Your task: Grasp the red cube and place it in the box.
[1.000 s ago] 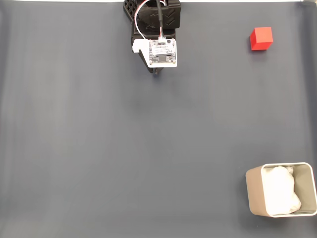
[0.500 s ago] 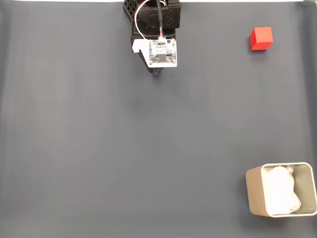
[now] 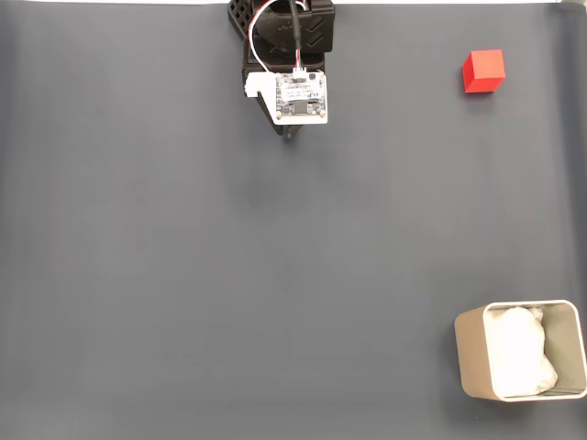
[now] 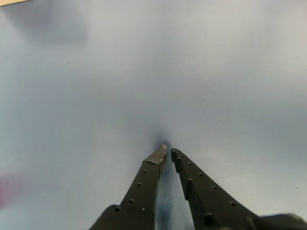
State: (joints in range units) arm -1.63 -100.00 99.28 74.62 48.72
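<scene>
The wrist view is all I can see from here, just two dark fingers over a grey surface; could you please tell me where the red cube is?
Observer: In the fixed view the red cube sits on the grey mat near the top right corner, well to the right of the arm.
Operator: Thank you. Is the box anywhere close to it?
Observer: No. The box stands at the bottom right corner, far below the cube in that view.
Operator: Is the box empty?
Observer: It holds white lumpy padding.
Operator: And is my claw holding anything?
Observer: Your own view settles that: the claw is nearly closed on nothing. The fixed view adds that the cube lies untouched.
</scene>
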